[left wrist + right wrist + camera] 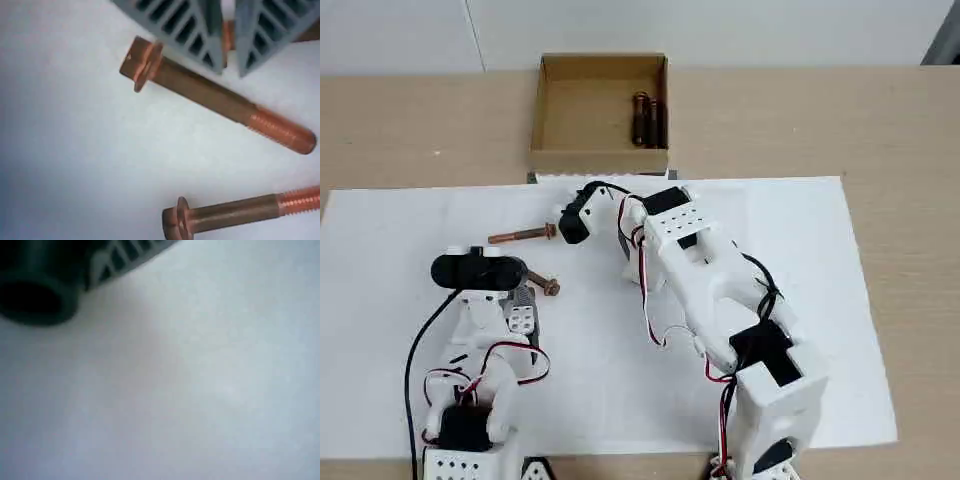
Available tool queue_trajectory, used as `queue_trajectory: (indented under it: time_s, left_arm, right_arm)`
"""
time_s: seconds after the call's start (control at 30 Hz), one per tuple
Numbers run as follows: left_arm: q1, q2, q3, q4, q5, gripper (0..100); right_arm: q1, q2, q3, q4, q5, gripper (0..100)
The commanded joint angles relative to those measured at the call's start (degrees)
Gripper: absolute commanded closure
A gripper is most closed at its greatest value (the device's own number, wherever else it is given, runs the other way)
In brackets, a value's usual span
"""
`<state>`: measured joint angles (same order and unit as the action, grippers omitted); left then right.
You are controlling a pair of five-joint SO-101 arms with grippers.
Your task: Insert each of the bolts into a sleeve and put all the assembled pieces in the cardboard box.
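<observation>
High view shows a long bolt (520,237) lying flat on the white paper (820,300), roughly parallel to the near wall of the cardboard box (548,105). Its head end is turned toward the right gripper (568,224). That gripper is seen just beside the head; whether it touches the bolt cannot be told, and it cannot be told either whether the right jaws are released or clenched.

A second bolt (546,286) lies nearer the arm bases, slanted, and partly covered by the left arm. In the left wrist view the left gripper (231,69) is placed low over the paper. Two bolts are seen close to it there, each with a flanged head, a smooth shank and a threaded end. A further strip of copper colour is glimpsed at the gripper itself. Whether the left jaws are clenched on anything cannot be told.

In the cardboard box, copper-coloured pieces (645,118) are laid side by side against the wall on the right arm's side. The box is set on the bench (910,120), touching the far edge of the paper.
</observation>
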<state>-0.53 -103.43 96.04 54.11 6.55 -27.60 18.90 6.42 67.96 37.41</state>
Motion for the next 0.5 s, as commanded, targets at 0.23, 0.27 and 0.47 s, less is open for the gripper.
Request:
queue_trajectory:
  time_s: [0.23, 0.27, 0.47]
  left_arm:
    - [-0.09, -0.62, -0.31, -0.97, -0.26, 99]
    - [-0.09, -0.62, -0.31, -0.97, -0.26, 99]
    - [-0.09, -0.62, -0.31, -0.97, -0.26, 99]
  right_arm:
    - [-0.4, 0.92, 0.44, -0.57, 1.67, 99.1]
    - [-0.4, 0.31, -0.09, -0.04, 1.05, 99.1]
    - [-0.48, -6.99, -5.8, 6.29, -4.57, 99.1]
